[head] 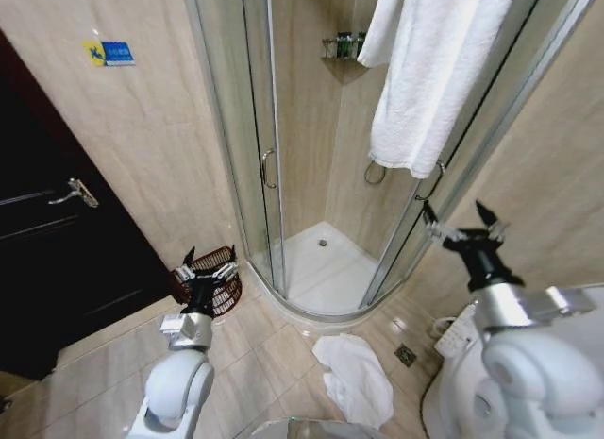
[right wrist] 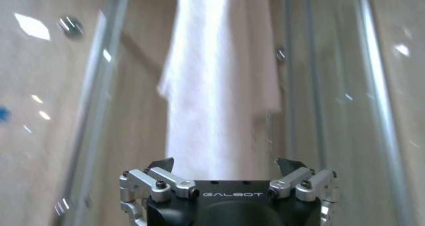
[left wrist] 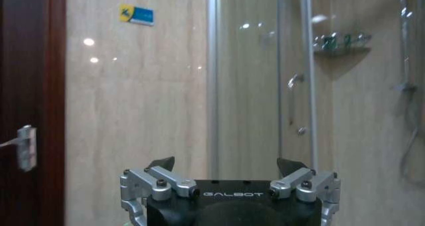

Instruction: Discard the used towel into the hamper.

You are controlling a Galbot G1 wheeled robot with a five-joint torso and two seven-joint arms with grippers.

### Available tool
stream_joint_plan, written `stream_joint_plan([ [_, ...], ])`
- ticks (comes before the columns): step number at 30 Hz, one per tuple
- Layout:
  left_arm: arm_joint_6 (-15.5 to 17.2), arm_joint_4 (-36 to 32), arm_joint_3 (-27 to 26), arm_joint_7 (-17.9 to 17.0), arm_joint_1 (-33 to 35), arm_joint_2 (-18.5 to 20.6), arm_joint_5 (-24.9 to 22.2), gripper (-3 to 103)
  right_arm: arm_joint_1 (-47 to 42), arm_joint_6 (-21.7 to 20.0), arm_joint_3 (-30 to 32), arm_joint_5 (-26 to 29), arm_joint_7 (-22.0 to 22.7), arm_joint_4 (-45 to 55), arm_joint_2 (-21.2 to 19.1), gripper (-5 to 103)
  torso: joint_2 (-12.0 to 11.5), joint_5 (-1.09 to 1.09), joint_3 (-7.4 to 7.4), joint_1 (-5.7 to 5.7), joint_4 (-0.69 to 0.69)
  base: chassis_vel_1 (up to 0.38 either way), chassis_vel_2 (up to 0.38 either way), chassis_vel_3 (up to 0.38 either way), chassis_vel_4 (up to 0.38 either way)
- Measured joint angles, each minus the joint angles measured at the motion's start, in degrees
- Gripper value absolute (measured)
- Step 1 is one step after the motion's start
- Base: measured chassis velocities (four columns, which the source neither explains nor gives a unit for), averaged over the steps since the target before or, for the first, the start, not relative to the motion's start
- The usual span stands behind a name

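Note:
A white towel (head: 429, 71) hangs over the top of the shower door; the right wrist view shows this towel (right wrist: 219, 86) straight ahead. A second white towel (head: 357, 375) lies crumpled on the floor tiles before the shower. The hamper (head: 229, 295), a dark red-brown wire basket, stands on the floor against the wall left of the shower. My left gripper (head: 206, 266) is open and hovers in front of the hamper, hiding part of it; it holds nothing (left wrist: 226, 164). My right gripper (head: 462, 222) is open and empty (right wrist: 226, 164), raised below the hanging towel and apart from it.
A dark door (head: 57, 260) with a metal handle (head: 74, 192) closes the left side. The curved glass shower enclosure (head: 255, 127) with its white tray (head: 326, 269) fills the middle. A floor drain (head: 406, 355) and a white fixture (head: 458, 337) sit at the right.

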Motion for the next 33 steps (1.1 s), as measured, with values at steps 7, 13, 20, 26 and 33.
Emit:
stream_joint_plan([
  [7, -1.83, 1.49, -3.04, -0.15, 0.59, -0.64, -1.38, 100, 15.66, -1.8, -2.72, 7.58, 0.66, -4.18, -9.13, 100, -0.16, 0.03, -0.08, -0.06, -0.02, 0.0, 0.0, 0.0, 0.0],
  [13, -1.92, 1.16, -3.55, -0.19, -0.17, -1.37, -1.59, 100, 30.68, -0.8, -7.42, 13.5, 0.75, -15.29, -14.41, 100, -0.25, 0.0, -0.13, -0.1, -0.01, 0.0, 0.0, 0.0, 0.0],
  [20, -1.57, 2.26, -3.0, -0.18, -1.73, -1.58, -1.51, 100, 47.81, -1.05, -19.09, 18.02, 1.41, -24.95, -16.28, 100, -0.34, -0.03, -0.18, -0.15, -0.01, 0.0, 0.0, 0.0, 0.0],
  [26, -0.87, 2.2, -2.85, -0.27, -2.68, -1.46, -1.38, 100, 59.53, -1.92, -27.66, 18.7, 2.72, -31.04, -15.93, 100, -0.4, -0.02, -0.22, -0.17, -0.01, 0.0, 0.0, 0.0, 0.0],
  [33, -0.85, 1.94, -1.71, -0.56, -2.37, -2.28, -0.16, 100, 67.21, -3.77, -34.35, 20.16, 4.95, -35.88, -14.94, 100, -0.44, -0.02, -0.24, -0.2, -0.02, 0.0, 0.0, 0.0, 0.0],
])
